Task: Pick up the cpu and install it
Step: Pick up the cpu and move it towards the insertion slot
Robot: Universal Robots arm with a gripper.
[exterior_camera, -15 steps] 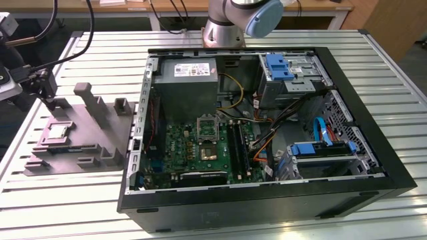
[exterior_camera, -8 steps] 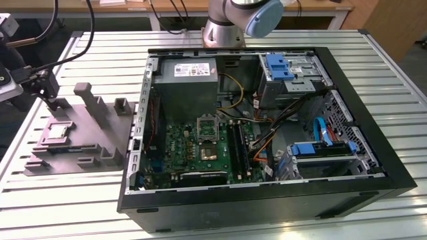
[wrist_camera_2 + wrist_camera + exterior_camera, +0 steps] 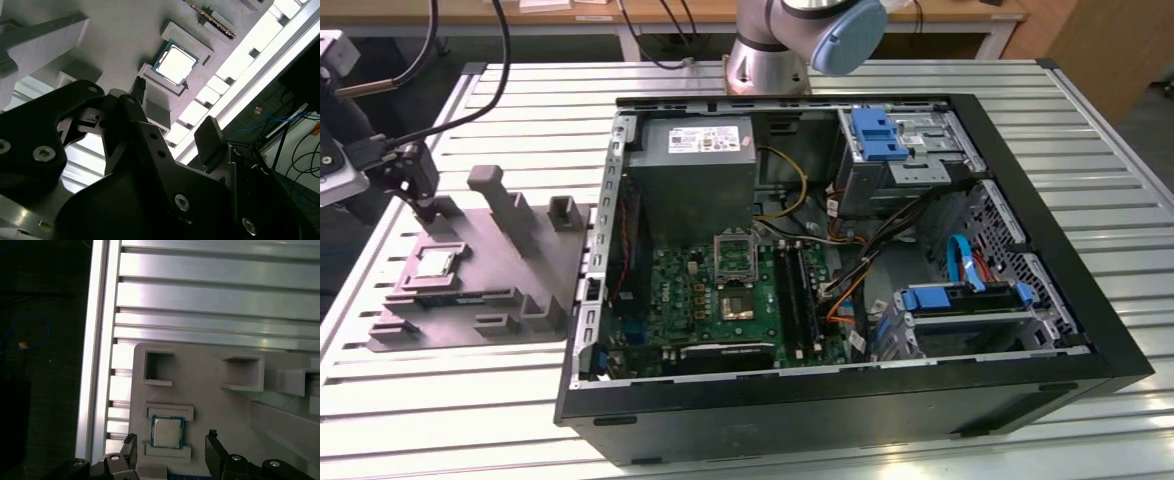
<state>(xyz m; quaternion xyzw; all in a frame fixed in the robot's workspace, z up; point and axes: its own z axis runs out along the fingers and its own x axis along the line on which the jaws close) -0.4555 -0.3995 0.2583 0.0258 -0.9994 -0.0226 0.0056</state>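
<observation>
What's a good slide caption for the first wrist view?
Open gripper hovers over the cpu lying in a recess of the grey tray.

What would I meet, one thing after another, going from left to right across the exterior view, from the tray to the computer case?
cpu, lying on the grey tray → the tray's tall upright block → grey power-supply box → long black memory slots → blue drive caddy.

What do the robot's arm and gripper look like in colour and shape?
The arm is a silvery-grey tube with a pale blue joint cap. The gripper is black and angular, with two fingers and silver screw heads; black cables run toward it.
</observation>
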